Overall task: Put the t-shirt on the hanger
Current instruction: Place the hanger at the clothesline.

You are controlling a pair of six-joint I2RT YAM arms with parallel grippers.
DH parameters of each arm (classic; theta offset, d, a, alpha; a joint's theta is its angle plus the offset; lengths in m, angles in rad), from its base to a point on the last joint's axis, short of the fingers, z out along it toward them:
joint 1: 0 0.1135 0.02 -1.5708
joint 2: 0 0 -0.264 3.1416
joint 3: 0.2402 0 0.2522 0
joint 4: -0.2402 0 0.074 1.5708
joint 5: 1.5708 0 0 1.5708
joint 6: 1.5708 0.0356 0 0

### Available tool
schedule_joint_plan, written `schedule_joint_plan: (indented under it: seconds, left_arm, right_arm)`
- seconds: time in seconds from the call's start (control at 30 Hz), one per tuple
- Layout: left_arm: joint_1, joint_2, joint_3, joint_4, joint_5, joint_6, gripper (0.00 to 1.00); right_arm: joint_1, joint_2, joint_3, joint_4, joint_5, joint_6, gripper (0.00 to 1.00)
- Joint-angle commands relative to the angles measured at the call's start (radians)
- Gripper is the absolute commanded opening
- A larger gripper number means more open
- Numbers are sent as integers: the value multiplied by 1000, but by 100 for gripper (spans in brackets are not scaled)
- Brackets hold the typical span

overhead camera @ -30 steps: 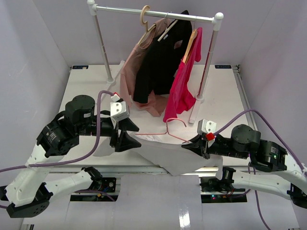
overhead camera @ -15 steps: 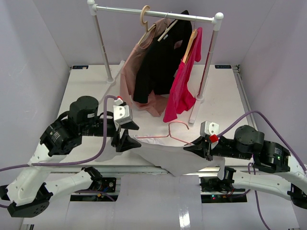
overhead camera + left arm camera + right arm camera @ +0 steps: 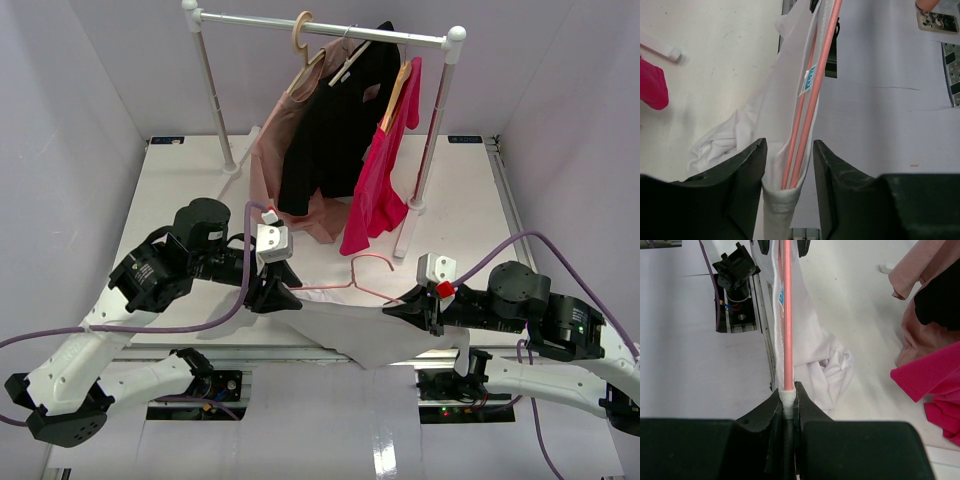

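Note:
The white t-shirt (image 3: 370, 335) lies at the table's front edge and hangs partly over it. The thin pink hanger (image 3: 357, 273) is threaded inside it, with its hook standing out above the collar. My right gripper (image 3: 425, 305) is shut on the hanger's right end and the shirt fabric wrapped over it (image 3: 789, 390). My left gripper (image 3: 278, 297) is open, and its jaws straddle the hanger's left end (image 3: 807, 100), which is sheathed in shirt fabric (image 3: 765, 115). A gap shows beside the right finger (image 3: 832, 170). Loose shirt fabric bunches on the table (image 3: 835, 360).
A garment rack (image 3: 325, 28) stands at the back of the table. On it hang a dusty-pink garment (image 3: 270, 150), a black shirt (image 3: 335, 120) and a magenta garment (image 3: 385, 170). The rack's feet (image 3: 410, 215) rest just behind the hanger's hook. The table edge (image 3: 300, 348) runs below the shirt.
My left arm has swung right to the shirt's left end. Its jaws now straddle the covered hanger tip and have narrowed. The right gripper has kept its hold, shifting slightly right.

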Motion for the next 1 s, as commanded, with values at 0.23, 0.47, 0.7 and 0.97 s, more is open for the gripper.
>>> schedule_joint_plan:
  seconds: [0.23, 0.47, 0.7, 0.97]
  left_arm:
    - [2, -4, -67, 81, 89, -7, 0]
    - [2, -57, -133, 65, -66, -65, 0]
    - [2, -110, -214, 17, -332, -159, 0]
    - [2, -128, -205, -39, -569, -307, 0]
  right_arm:
    - [1, 13, 16, 88, -3, -1, 8]
    - [2, 3, 14, 89, 54, 14, 52]
    - [2, -34, 35, 82, 188, 35, 73]
    - [1, -113, 87, 80, 243, 48, 74]
